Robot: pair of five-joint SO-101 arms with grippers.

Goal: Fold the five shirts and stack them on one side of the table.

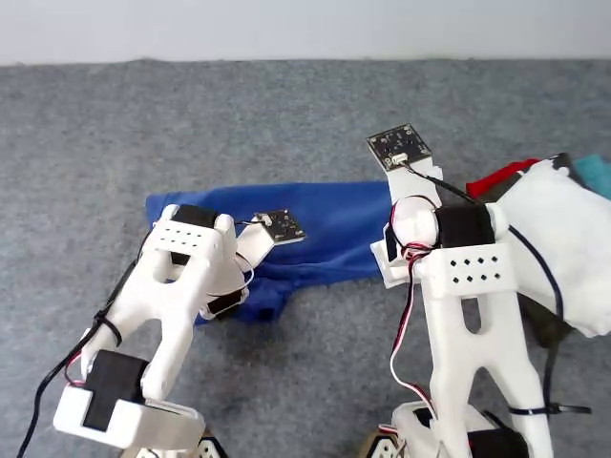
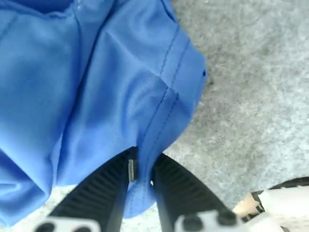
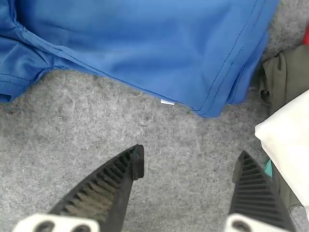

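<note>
1. Overhead, a blue shirt [image 1: 334, 224] lies across the middle of the gray table [image 1: 286, 105], gathered into a long band with its near left end bunched up.
2. The left arm [image 1: 181, 286] leans in over that bunched end, and the right arm [image 1: 468, 286] stands at the band's other end.
3. At the table's right edge a white shirt [image 1: 563, 239] sits on a pile, with a red cloth [image 1: 496, 177] and a teal cloth [image 1: 594, 170] showing from behind it.
4. Seen from the left wrist, the left gripper [image 2: 141, 166] has its jaws nearly together, pinching a fold of the blue shirt beside a stitched seam. The fabric drapes away from the jaws, with gray table next to it.
5. Seen from the right wrist, the right gripper [image 3: 190, 159] hangs over bare table with its jaws partly open and nothing between them.
6. The blue shirt's hemmed corner lies just beyond the fingertips, apart from them, and a small white tag [image 3: 167, 102] peeks out at the hem.
7. An olive cloth [image 3: 277, 77] lies just beside that corner, and the white shirt sits close by one finger.
</note>
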